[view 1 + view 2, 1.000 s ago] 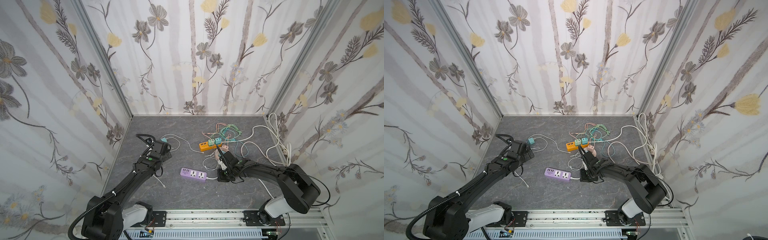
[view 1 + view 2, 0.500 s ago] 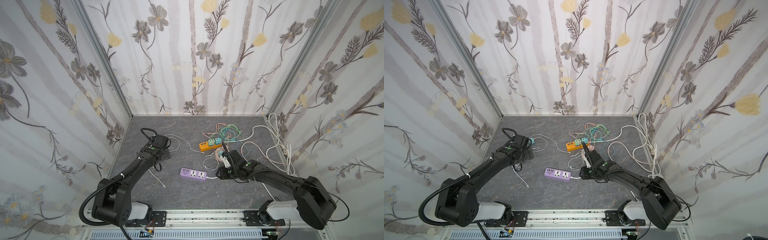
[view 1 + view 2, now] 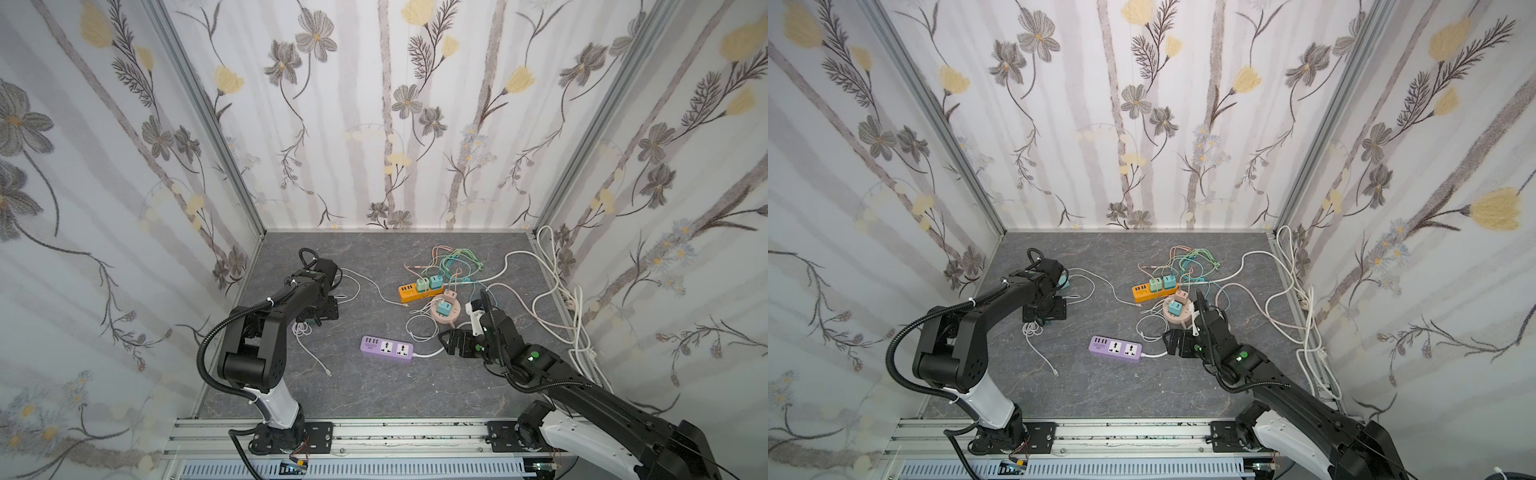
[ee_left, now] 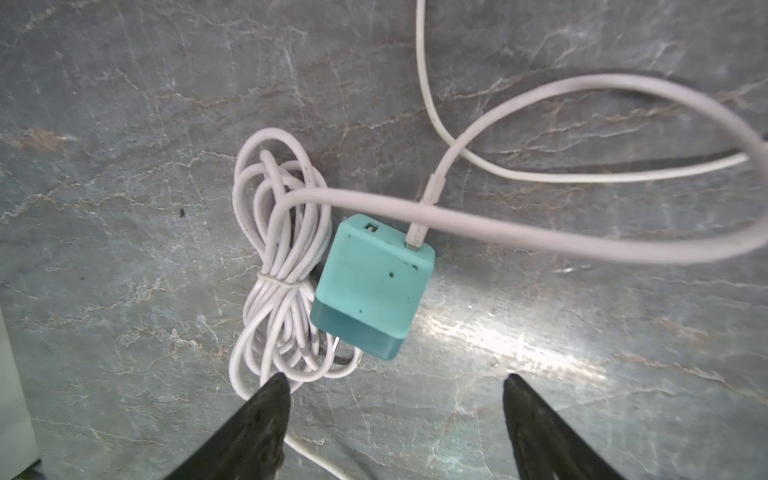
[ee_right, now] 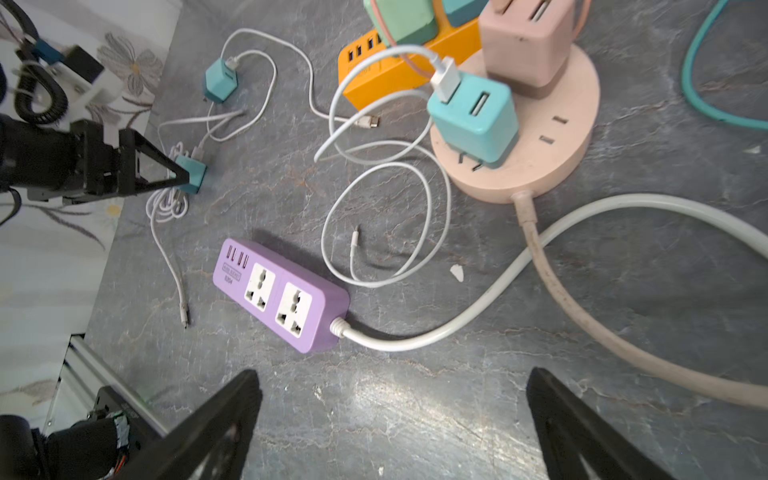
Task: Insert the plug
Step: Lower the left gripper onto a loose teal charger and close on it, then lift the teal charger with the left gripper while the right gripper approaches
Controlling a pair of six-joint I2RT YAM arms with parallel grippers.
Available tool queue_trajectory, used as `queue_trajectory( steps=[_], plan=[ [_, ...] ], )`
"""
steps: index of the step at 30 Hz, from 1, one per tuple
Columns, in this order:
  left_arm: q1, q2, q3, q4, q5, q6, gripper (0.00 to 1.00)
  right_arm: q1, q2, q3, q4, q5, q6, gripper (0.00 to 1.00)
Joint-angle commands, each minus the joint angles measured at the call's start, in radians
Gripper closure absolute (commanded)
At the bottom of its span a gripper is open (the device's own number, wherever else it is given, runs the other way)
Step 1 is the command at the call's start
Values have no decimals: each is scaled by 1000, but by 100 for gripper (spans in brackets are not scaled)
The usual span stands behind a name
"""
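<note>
Left arm [image 3: 266, 328] black, white base link, corrugated cable; right arm [image 3: 590, 392] same, green dots.

Faint "8204" on purple power strip [image 5: 282, 295]

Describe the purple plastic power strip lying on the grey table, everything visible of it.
The purple plastic power strip is a smooth, rounded rectangular bar lying flat, face up, on the grey marbled tabletop. One end carries four USB ports and a small printed label. Beside them sit two white universal sockets, both empty. A thick white cord leaves the other end. Only the table and its cord touch it.
</note>
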Motion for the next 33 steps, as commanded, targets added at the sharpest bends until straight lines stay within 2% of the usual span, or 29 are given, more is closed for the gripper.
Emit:
queue_trajectory(
  steps=[1,11,16,19,21,25,29,33],
  plan=[
    [18,56,38,-28,-46,52,24,-10,-49,-35,67,81,47,1],
    [60,133,65,8,84,116,30,-51,-112,-64,34,73,59,1],
    [60,136,35,48,170,111,40,-54,-101,-64,34,69,62,1],
    [53,124,24,58,174,108,45,-55,-86,-61,35,61,62,1],
    [52,121,22,57,157,106,54,-56,-79,-61,38,61,64,1],
    [47,91,28,36,131,98,80,-57,-71,-59,41,70,72,1],
    [45,-1,6,59,132,86,98,-57,-97,-84,83,70,56,1],
    [45,-139,-15,74,131,57,100,-60,-141,-119,112,90,56,1]
  ],
)
